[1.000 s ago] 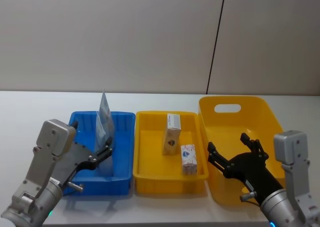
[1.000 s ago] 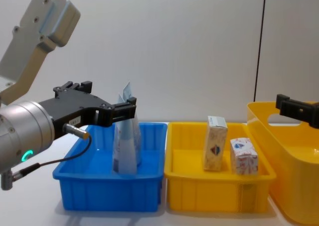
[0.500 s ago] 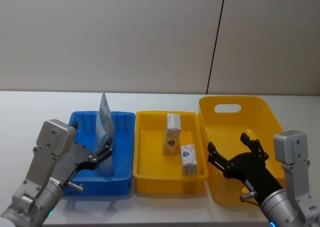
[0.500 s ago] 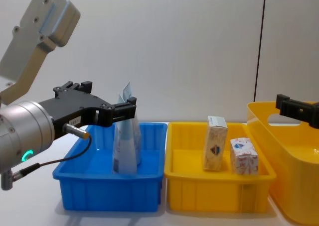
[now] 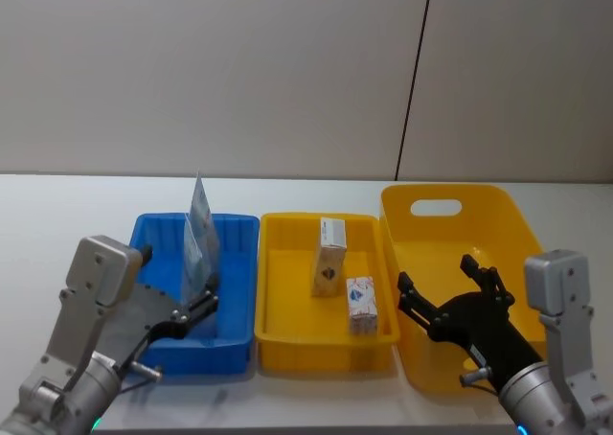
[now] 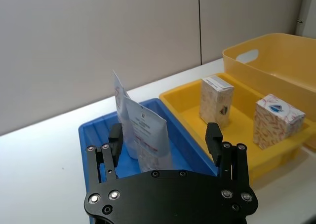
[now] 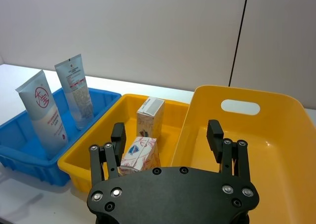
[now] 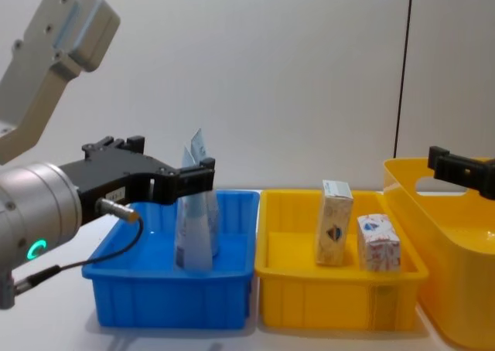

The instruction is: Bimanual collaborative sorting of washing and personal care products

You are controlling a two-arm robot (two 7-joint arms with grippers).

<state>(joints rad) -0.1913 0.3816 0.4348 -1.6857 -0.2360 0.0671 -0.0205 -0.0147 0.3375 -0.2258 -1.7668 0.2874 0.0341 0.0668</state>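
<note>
Right wrist view shows the two pouches (image 7: 46,116) as separate, both upright in the blue bin (image 8: 170,298); in chest view they overlap. Carton (image 5: 329,255) upright with box (image 5: 361,304) just near-right of it, both in the middle yellow bin (image 5: 326,355). Left gripper (image 6: 164,135): fingers apart, by the pouches. Right gripper (image 7: 166,130): fingers apart at the big yellow bin (image 5: 518,219), unmoved.
</note>
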